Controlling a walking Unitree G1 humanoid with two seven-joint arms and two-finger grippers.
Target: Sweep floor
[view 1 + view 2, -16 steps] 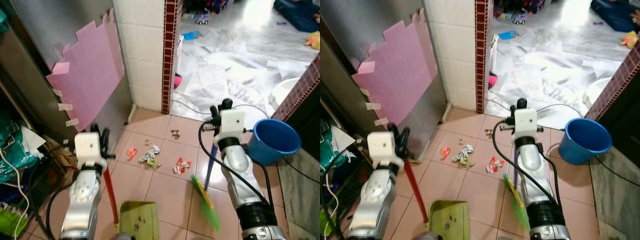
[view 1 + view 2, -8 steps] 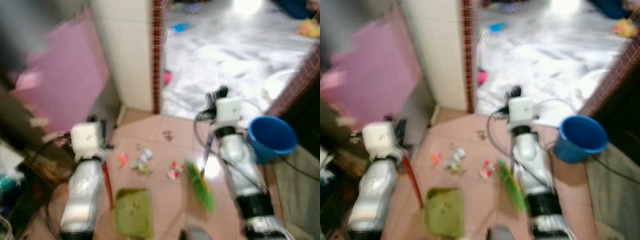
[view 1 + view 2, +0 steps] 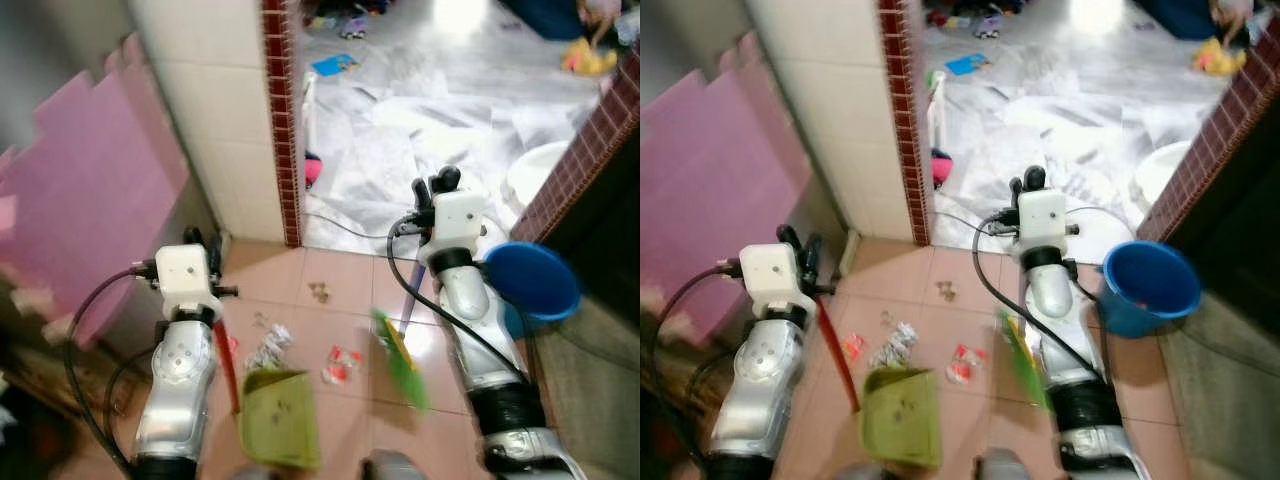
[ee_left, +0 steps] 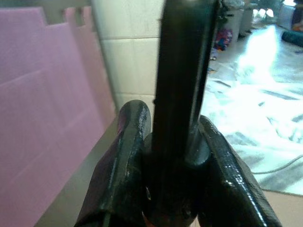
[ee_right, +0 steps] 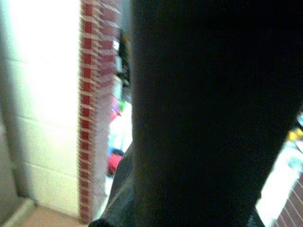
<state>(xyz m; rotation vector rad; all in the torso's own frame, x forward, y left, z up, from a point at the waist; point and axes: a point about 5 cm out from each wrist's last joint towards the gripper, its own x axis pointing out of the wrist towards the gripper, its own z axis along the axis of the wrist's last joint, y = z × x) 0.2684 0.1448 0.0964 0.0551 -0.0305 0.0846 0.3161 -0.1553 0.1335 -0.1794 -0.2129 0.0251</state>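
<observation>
Jaws of the left gripper (image 4: 165,189) clamp the dustpan handle (image 4: 182,94) between them.

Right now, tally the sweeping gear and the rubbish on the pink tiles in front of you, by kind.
dustpan: 1
broom: 1
bucket: 1
litter scraps: 5, though the picture is blurred
Total: 8

Dustpan (image 3: 277,416) on floor left of broom head (image 3: 402,362), litter (image 3: 340,364) between them, bucket (image 3: 530,282) far right
</observation>
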